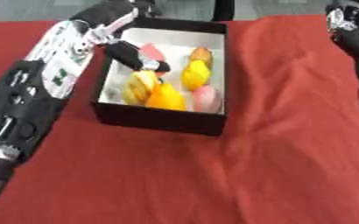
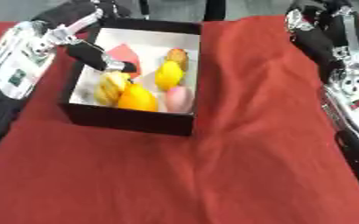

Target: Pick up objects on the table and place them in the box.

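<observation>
My left hand point(image 1: 136, 57) reached down into the box point(image 1: 158, 118) from its far left corner, with my left arm point(image 1: 41, 87) running up the left side of the view beside the box's left wall. The dark fingers point(image 1: 125, 53) of that hand pointed down and to the right over the white floor of the box, and they hovered above a pink and red thing point(image 1: 153, 52), clear of it. The black box sat on the red cloth point(image 1: 274, 144) that covered the tabletop, toward the far left of it. Inside the box lay a pale yellow fruit point(image 1: 140, 85) beside an orange fruit point(image 1: 166, 98) at the near side, touching each other, with a pink rounded thing point(image 1: 206, 98) just to their right against the right wall. Behind those sat a yellow lemon-shaped fruit point(image 1: 195, 73), and behind that a small orange-brown thing point(image 1: 201, 54) near the far right corner. The cloth lay rumpled in long folds to the right of the box. My right arm point(image 2: 343, 65) came in down the right edge, well apart from the box; I could not make out my right hand's fingers, so I cannot tell how they were set.
</observation>
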Robot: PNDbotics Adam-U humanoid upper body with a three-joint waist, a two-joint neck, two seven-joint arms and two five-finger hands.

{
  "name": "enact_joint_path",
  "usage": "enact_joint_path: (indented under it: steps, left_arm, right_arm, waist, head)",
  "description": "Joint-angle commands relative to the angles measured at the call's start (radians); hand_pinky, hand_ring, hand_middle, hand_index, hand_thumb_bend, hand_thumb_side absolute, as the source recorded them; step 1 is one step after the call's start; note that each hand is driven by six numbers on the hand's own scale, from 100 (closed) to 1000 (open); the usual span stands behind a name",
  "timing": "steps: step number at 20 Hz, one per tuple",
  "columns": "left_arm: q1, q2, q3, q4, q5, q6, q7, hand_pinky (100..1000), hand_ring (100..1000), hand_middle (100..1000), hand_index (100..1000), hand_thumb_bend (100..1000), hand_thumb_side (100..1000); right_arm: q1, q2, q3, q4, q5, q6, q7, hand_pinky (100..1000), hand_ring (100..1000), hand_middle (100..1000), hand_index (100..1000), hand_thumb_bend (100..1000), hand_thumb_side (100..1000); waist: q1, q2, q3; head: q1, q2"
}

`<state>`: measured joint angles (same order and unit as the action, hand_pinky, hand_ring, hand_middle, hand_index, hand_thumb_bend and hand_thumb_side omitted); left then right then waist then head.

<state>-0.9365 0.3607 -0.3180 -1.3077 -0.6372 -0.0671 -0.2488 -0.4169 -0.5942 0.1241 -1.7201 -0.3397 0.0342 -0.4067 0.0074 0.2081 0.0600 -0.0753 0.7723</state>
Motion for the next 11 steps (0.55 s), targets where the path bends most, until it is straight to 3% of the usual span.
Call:
enact_joint_path:
  steps: [1, 3, 6, 7, 9, 11]
  left_arm:
    - [0.07, 0.124, 0.122, -0.214, 0.284, 0.089, 0.101, 715, 744, 762, 846, 295, 620]
    - [0.166, 0.185, 0.209, -0.334, 0.485, 0.133, 0.207, 705, 737, 759, 827, 209, 679]
    - [0.318, 0.238, 0.331, -0.463, 0.735, 0.146, 0.359, 701, 736, 767, 817, 183, 724]
    - [0.363, 0.246, 0.359, -0.487, 0.793, 0.143, 0.394, 703, 743, 776, 816, 169, 778]
    - [0.441, 0.253, 0.403, -0.512, 0.88, 0.135, 0.44, 708, 748, 781, 816, 162, 798]
    - [0.508, 0.25, 0.433, -0.514, 0.937, 0.129, 0.462, 716, 758, 789, 821, 228, 779]
  right_arm:
    - [-0.01, -0.041, -0.018, -0.036, 0.012, -0.004, -0.005, 943, 758, 773, 844, 100, 167]
    - [0.0, -0.049, -0.023, -0.045, 0.025, -0.002, -0.008, 942, 763, 778, 848, 100, 174]
    - [0.018, -0.052, -0.031, -0.056, 0.045, -0.01, -0.014, 942, 772, 789, 861, 122, 196]
    - [0.023, -0.05, -0.033, -0.059, 0.052, -0.015, -0.017, 942, 780, 797, 871, 126, 229]
    - [0.033, -0.043, -0.035, -0.059, 0.063, -0.024, -0.02, 945, 791, 807, 884, 131, 257]
    - [0.044, -0.032, -0.035, -0.057, 0.069, -0.032, -0.019, 948, 801, 816, 892, 135, 259]
  waist:
    - [-0.002, -0.028, 0.006]
    - [-0.005, -0.033, 0.013]
    - [-0.012, -0.042, 0.023]
    - [-0.015, -0.045, 0.027]
    - [-0.021, -0.05, 0.034]
    - [-0.027, -0.054, 0.04]
  head:
    - [-0.025, -0.002]
    - [-0.037, -0.002]
    - [-0.045, -0.002]
    - [-0.044, -0.002]
    - [-0.039, -0.002]
    - [-0.034, -0.002]
